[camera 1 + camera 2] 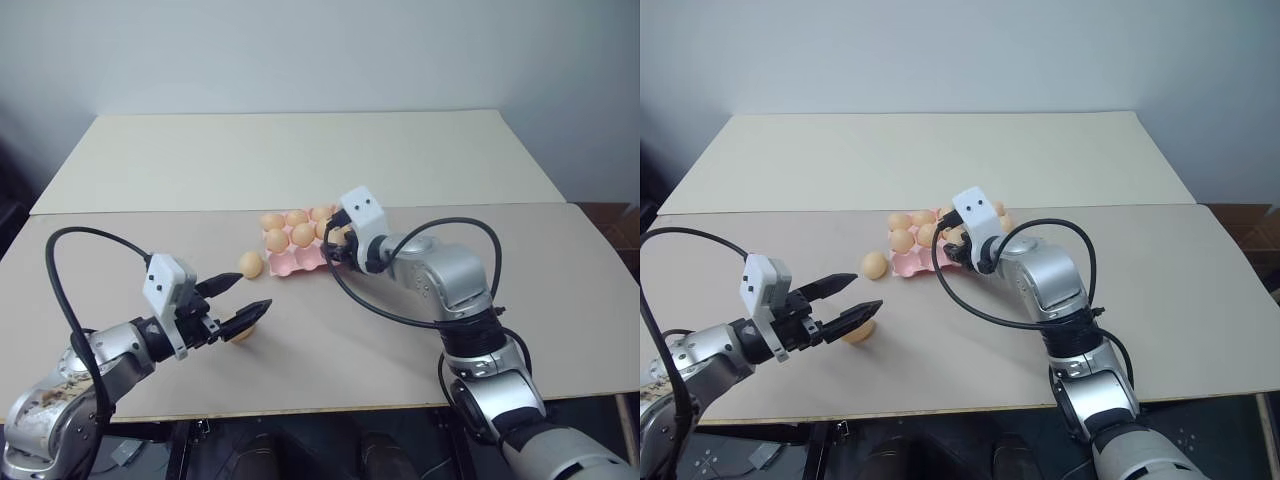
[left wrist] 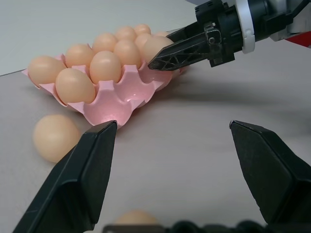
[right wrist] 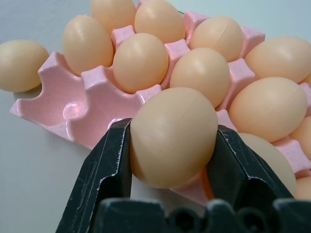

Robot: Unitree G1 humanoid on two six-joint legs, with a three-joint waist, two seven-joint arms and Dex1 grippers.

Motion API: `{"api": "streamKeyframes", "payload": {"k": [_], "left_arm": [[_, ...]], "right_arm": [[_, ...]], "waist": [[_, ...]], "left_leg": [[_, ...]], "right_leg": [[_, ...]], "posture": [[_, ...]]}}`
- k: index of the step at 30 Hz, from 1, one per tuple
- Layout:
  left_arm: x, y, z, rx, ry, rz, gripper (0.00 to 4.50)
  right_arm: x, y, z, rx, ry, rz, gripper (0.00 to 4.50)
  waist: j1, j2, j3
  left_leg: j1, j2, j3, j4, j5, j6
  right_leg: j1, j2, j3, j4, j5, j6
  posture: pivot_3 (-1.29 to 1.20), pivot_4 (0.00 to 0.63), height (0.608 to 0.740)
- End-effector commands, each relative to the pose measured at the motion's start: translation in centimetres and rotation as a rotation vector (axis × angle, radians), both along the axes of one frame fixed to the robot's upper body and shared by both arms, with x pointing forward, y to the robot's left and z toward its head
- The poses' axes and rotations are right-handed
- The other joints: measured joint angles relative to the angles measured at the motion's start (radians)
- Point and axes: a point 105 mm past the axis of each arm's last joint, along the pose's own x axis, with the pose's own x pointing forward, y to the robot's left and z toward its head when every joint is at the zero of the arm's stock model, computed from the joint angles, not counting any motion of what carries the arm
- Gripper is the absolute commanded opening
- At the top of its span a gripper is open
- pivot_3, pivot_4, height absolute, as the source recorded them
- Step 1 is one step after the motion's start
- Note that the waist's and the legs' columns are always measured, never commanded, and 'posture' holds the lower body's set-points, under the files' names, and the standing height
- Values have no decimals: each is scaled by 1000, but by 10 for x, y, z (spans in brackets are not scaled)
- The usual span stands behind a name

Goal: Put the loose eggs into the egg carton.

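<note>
One egg carton (image 1: 300, 258) lies on the table (image 1: 350, 360). There are two loose eggs off the carton: a near egg (image 1: 250, 264) just beside its end, and a far egg (image 1: 243, 333) well apart from it, under the left gripper (image 1: 252, 293). One held egg (image 3: 172, 145) is pinched in the right gripper (image 1: 335, 240), over the carton. At least eight seated eggs (image 3: 141, 60) fill the carton; those behind that gripper cannot be counted. At least two cups (image 3: 73, 109) at the end by the near egg are empty.
</note>
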Motion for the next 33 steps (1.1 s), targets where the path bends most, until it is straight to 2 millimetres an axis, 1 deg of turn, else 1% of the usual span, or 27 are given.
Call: {"api": "streamKeyframes", "payload": {"k": [1,2,4,5,6,10,14,17,19,21,24,27,28,30,31,33], "left_arm": [[-3,-6,11,2,-54,-20,4045],[-4,-6,11,2,-53,-20,4045],[-3,-5,10,2,-52,-20,4045],[-3,-5,10,2,-52,-20,4045],[-3,-5,10,4,-51,-19,4045],[-2,-1,12,15,-61,-6,4045],[-2,7,17,29,-79,13,4045],[-3,10,18,38,-81,17,4045],[-4,15,20,50,-82,25,4045],[-5,24,23,75,-89,53,4045],[-7,35,27,104,-81,80,4045],[-17,50,34,154,-17,64,4045],[-19,54,36,167,-7,63,4045],[-20,63,39,188,12,80,4045],[-21,65,39,192,19,85,4045],[-23,68,35,215,68,83,4045]], "right_arm": [[5,0,17,37,-60,-15,2851],[6,0,18,42,-61,-15,3234],[5,0,20,48,-65,-14,3854],[5,0,21,48,-66,-13,4257],[4,0,22,49,-69,-10,4459],[-2,0,32,58,-92,11,4459],[-16,-2,54,91,-128,63,4459],[-25,-4,65,103,-145,99,4459],[-35,-7,78,127,-169,147,4459],[-49,-15,90,159,-213,252,4459],[-63,-36,91,135,-250,365,4459],[-73,-83,82,55,-235,441,4459],[-76,-92,81,39,-229,451,4459],[-75,-119,86,34,-236,427,4459],[-75,-127,88,33,-242,419,4459],[-79,-152,91,14,-255,414,4459]], "waist": [[0,0,0],[-1,0,0],[0,0,0],[0,0,0],[0,0,0],[0,0,0],[0,0,0],[-1,0,0],[-1,0,0],[0,0,0],[10,0,0],[23,-1,1],[25,-1,1],[24,0,1],[22,0,1],[20,0,1]], "left_leg": [[0,0,0,0,0,0],[0,0,0,0,0,0],[0,0,0,0,0,0],[0,0,0,0,0,0],[0,0,0,0,0,0],[0,0,0,0,0,0],[-1,0,0,0,0,0],[0,0,0,0,0,0],[0,0,0,0,-3,5],[0,0,0,0,-3,5],[-1,0,0,0,-3,6],[0,0,-1,0,-4,6],[0,0,0,0,-4,7],[1,0,0,0,-4,7],[1,0,0,0,-4,7],[4,0,0,-1,-4,7]], "right_leg": [[0,0,0,0,0,0],[0,0,0,0,0,0],[0,0,0,0,0,0],[0,0,0,0,0,0],[0,0,0,0,0,0],[0,0,0,0,0,0],[0,0,0,0,0,0],[0,0,0,0,0,0],[0,0,0,0,0,0],[0,0,0,0,0,0],[0,0,-1,-2,0,0],[1,0,-1,-3,0,0],[1,0,-1,-3,0,0],[1,0,-1,-2,0,0],[1,0,-1,-2,0,0],[3,0,0,-2,0,0]], "posture": [[0,150,740],[0,150,740],[0,150,740],[0,150,740],[0,150,740],[0,150,740],[0,150,740],[0,150,740],[0,150,740],[0,150,740],[0,150,740],[0,150,740],[0,150,740],[0,150,740],[0,150,740],[0,150,740]]}}
